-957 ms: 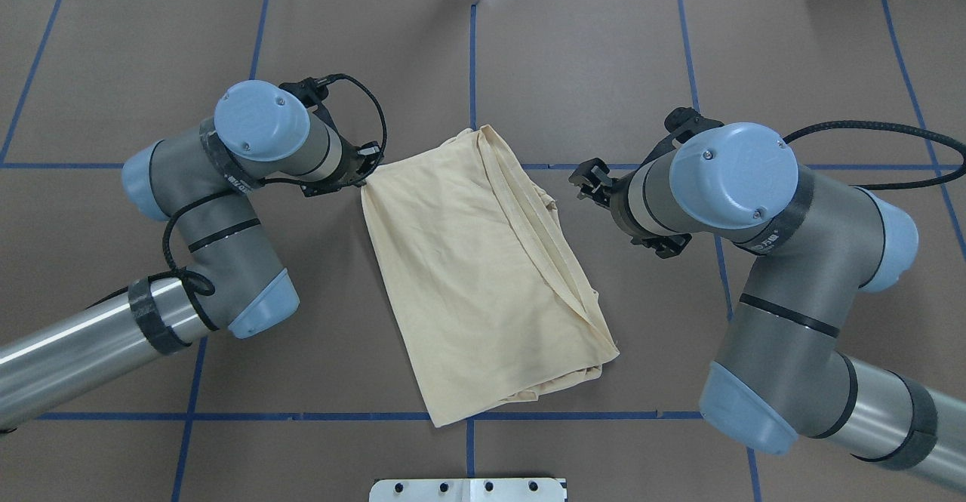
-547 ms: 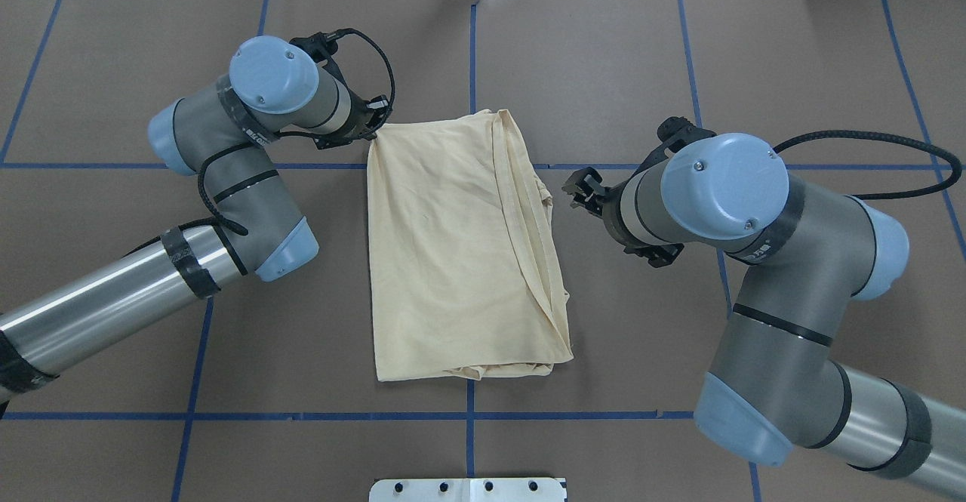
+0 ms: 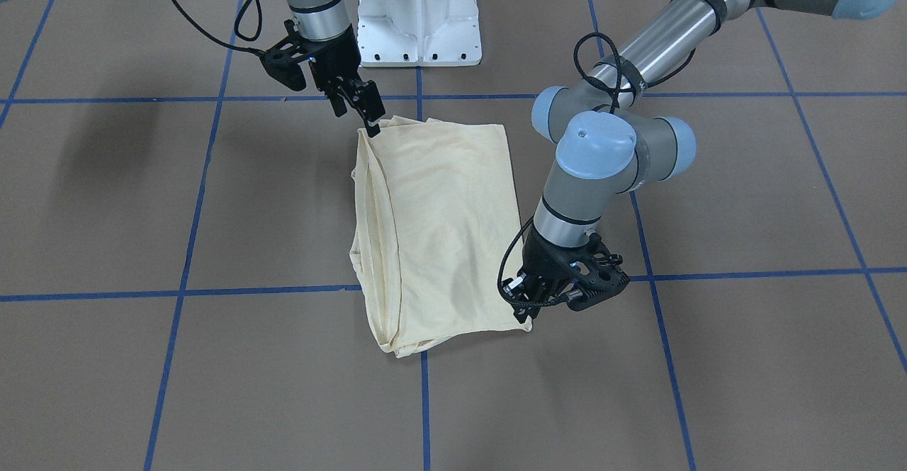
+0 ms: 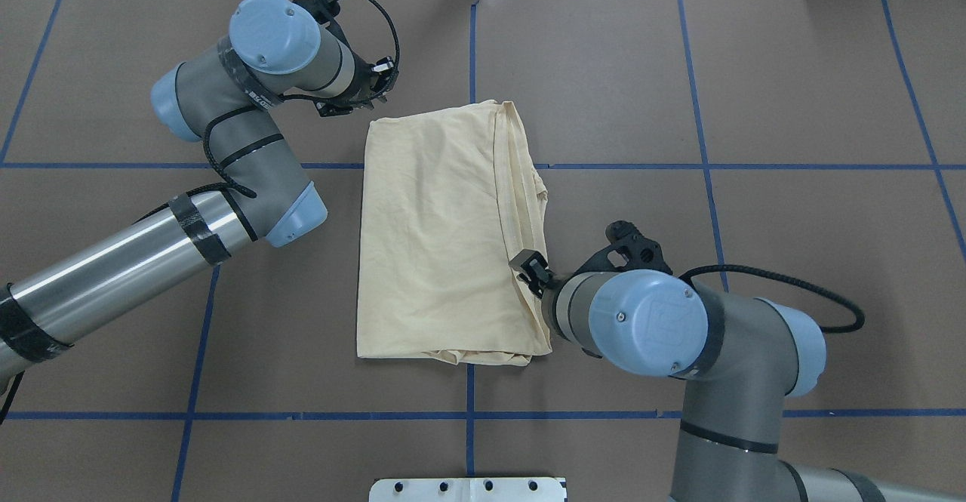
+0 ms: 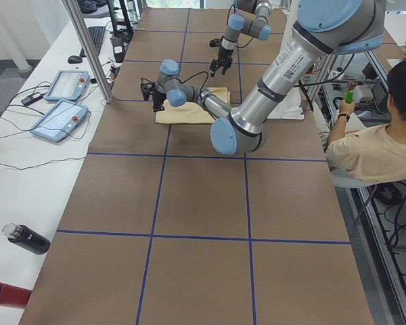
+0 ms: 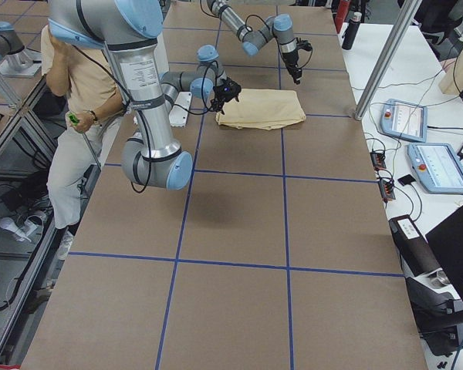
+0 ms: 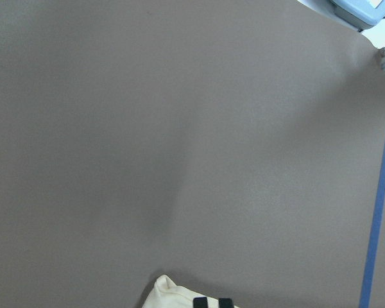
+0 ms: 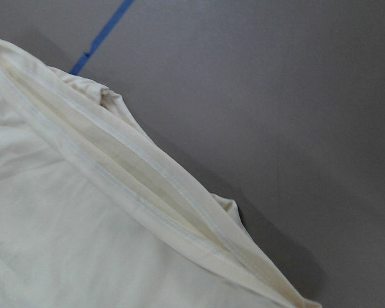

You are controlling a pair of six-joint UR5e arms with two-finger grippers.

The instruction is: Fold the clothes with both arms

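Note:
The clothes are one pale cream shirt, folded into a rectangle on the brown table with its print hidden; it also shows in the front view. My left gripper sits at the shirt's far left corner. In the left wrist view its fingertips are slightly apart at that corner of the shirt. My right gripper hovers over the shirt's right edge near the robot-side corner, fingers apart, holding nothing. The right wrist view shows stacked hems of the shirt.
The white pedestal base stands behind the shirt. Blue tape lines cross the table. Two teach pendants and bottles lie on a white desk beside the table. A seated person is beside the robot.
The left gripper pulled the shirt's far left corner further away, squaring the shirt to the tape lines. The right arm swung back toward the robot and in over the shirt's right edge.

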